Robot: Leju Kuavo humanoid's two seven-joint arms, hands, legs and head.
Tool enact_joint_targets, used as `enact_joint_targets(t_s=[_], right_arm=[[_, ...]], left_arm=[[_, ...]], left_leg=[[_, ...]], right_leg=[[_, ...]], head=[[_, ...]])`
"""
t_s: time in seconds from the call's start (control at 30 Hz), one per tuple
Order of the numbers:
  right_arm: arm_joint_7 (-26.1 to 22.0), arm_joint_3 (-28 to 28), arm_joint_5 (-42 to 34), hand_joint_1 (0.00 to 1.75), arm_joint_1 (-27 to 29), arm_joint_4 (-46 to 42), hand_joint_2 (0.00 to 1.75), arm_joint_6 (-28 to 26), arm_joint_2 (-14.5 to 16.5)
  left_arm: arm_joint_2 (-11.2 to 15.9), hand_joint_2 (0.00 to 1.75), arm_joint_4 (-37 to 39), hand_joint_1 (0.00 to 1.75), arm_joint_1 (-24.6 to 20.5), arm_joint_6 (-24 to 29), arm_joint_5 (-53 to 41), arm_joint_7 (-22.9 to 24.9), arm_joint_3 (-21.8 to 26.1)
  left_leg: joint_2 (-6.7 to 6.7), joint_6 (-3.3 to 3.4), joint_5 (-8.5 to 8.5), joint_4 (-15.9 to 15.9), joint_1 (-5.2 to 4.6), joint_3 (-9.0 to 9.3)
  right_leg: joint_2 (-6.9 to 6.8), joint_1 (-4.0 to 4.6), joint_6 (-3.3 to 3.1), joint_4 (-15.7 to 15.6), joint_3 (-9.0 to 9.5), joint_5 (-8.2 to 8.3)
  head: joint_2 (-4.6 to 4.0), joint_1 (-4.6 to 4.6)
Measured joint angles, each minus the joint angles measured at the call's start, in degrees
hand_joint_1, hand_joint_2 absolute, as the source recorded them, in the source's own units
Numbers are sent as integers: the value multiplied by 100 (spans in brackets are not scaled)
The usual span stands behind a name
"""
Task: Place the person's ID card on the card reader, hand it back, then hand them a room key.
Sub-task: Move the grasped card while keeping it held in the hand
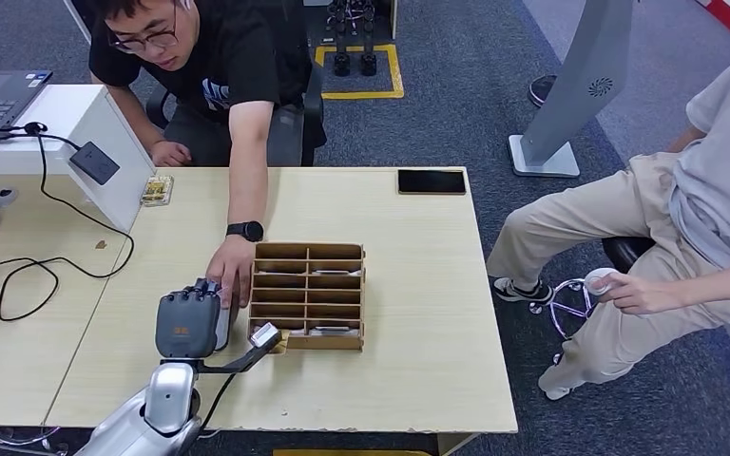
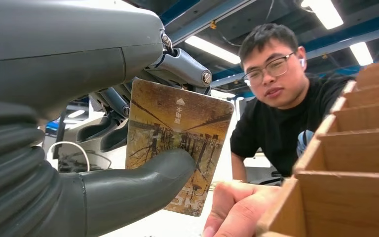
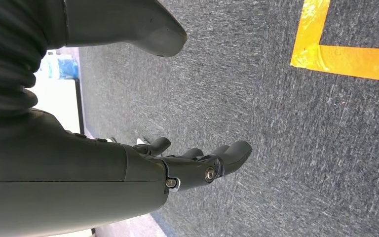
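I see my left hand (image 2: pixel 128 148) pinching the card (image 2: pixel 180 143) thumb-to-fingers just left of the tray; my right hand (image 3: pixel 177 163) hangs with fingers apart, holding nothing.

- Card (image 2: pixel 177 143): yellow-brown, with dark bare trees and white marks near one edge.
- Left hand (image 1: pixel 190 323): grey, with an orange mark on its back.
- Right hand (image 3: pixel 128 168): dark grey.
- Tray (image 1: pixel 308 295): brown wood.
- Table (image 1: pixel 418 313): pale wood grain.
- Carpet (image 3: pixel 256 98): dark grey, with yellow tape (image 3: pixel 345 54).
- Person's shirt (image 1: pixel 238 57): black; watch (image 1: pixel 245 230) black.
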Motion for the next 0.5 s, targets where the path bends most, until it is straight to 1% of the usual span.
enact_joint_targets(t_s=[0.3,0.5], right_arm=[[1,-1,0,0,1,8,175,-9,-14],[1,-1,0,0,5,8,175,-7,-15]], left_arm=[[-4,175,-1,175,53,5,0,-317,24],[-81,175,-9,175,193,7,2,-638,286]], left_leg=[[-10,-1,1,0,0,4],[-10,-1,1,0,0,5]], right_leg=[[-9,-1,0,2,8,0],[-9,-1,0,2,7,0]], head=[[0,1],[0,0]])
